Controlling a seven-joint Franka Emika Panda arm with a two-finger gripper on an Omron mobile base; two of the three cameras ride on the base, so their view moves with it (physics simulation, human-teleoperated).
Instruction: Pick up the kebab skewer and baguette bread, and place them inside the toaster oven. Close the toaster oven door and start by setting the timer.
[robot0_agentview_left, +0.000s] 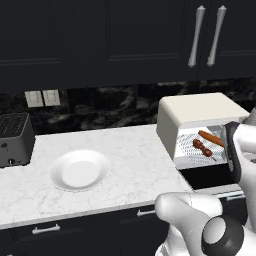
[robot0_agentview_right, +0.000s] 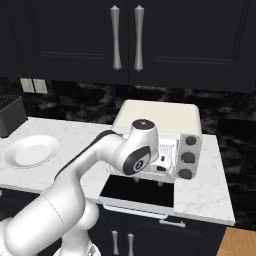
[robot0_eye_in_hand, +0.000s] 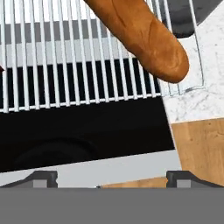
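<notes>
I see the baguette bread (robot0_eye_in_hand: 144, 37) lying on the wire rack (robot0_eye_in_hand: 65, 65) at the hand view's top, beside the kebab skewer (robot0_agentview_left: 204, 148) inside the toaster oven (robot0_agentview_left: 197, 112). My gripper (robot0_eye_in_hand: 111, 177) stands wide and empty, apparently freed for the lowered toaster oven door (robot0_agentview_right: 137, 192).

Arm (robot0_agentview_right: 85, 165) bent forward, wrist low — end effector (robot0_eye_in_hand: 111, 177) fingers spread wide — empty.
</notes>
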